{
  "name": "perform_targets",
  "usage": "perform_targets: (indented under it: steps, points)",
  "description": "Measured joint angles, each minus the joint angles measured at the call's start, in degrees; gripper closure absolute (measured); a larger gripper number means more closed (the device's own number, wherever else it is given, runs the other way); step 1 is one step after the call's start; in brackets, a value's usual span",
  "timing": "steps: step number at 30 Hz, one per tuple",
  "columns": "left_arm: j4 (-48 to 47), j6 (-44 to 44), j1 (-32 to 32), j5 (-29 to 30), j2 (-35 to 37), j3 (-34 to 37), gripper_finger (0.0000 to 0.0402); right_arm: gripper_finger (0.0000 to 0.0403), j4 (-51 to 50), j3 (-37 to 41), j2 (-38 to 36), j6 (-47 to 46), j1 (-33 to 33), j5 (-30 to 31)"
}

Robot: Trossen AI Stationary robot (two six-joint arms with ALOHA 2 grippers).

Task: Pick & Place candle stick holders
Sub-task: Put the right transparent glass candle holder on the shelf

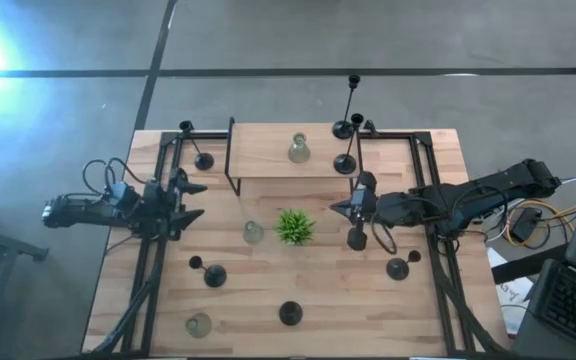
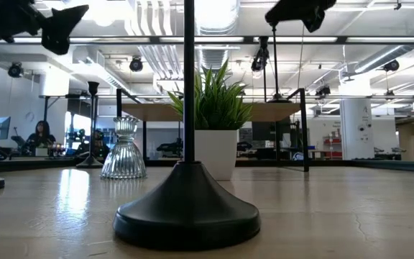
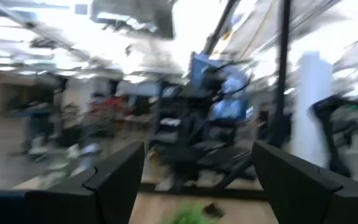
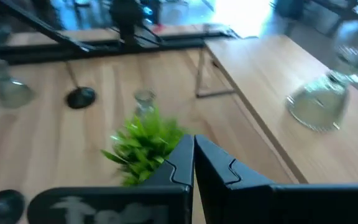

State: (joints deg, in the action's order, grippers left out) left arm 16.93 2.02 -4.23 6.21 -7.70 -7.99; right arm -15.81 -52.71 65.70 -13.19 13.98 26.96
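Observation:
Several black candle stick holders stand on their round bases about the wooden table (image 1: 118, 300): one (image 1: 203, 160) at far left, two (image 1: 345, 163) at the shelf's right end, others (image 1: 356, 238) (image 1: 214, 276) (image 1: 289, 313) nearer. Clear glass ones stand on the shelf (image 1: 298, 150), beside the plant (image 1: 254, 232) and near left (image 1: 199, 324). My left gripper (image 1: 194, 200) hangs open at the left, above the table, with nothing between its fingers. My right gripper (image 1: 336, 207) is shut and empty, just right of the green plant (image 1: 294, 226).
A raised wooden shelf (image 1: 268, 150) on thin black legs stands at the middle back. Black frame rails (image 1: 158, 250) run along both sides of the table. In the low view a black holder's base (image 2: 185, 216) fills the foreground. People sit in the room beyond.

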Motion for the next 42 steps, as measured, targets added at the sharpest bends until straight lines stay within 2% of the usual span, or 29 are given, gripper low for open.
perform_targets:
  steps: [9,17,22,25,33,42]
  points:
    - [4.39,-2.47,0.02,0.73,-13.81,-5.66,0.0101,0.0394,-6.99,0.02,-1.02,0.67,-0.17,0.12]
    - [5.54,-4.11,0.07,2.70,-24.92,-11.26,0.0101,0.0394,-7.99,0.05,-6.70,0.27,-0.37,0.06]
    - [5.52,-10.52,0.15,4.41,-32.61,-15.19,0.0109,0.0394,-7.96,1.73,-9.88,-1.86,-0.39,0.06]
    - [5.51,-14.08,0.78,5.90,-37.64,-17.98,0.0139,0.0394,-8.01,3.86,-11.61,-3.32,-0.39,0.11]
    - [4.54,-14.40,4.24,6.07,-49.94,-26.41,0.0260,0.0394,-7.37,7.10,-13.98,-4.88,-0.54,3.71]
    - [4.14,-15.00,10.19,5.79,-57.84,-31.39,0.0361,0.0394,-6.50,7.10,-13.96,-0.39,-0.70,4.27]
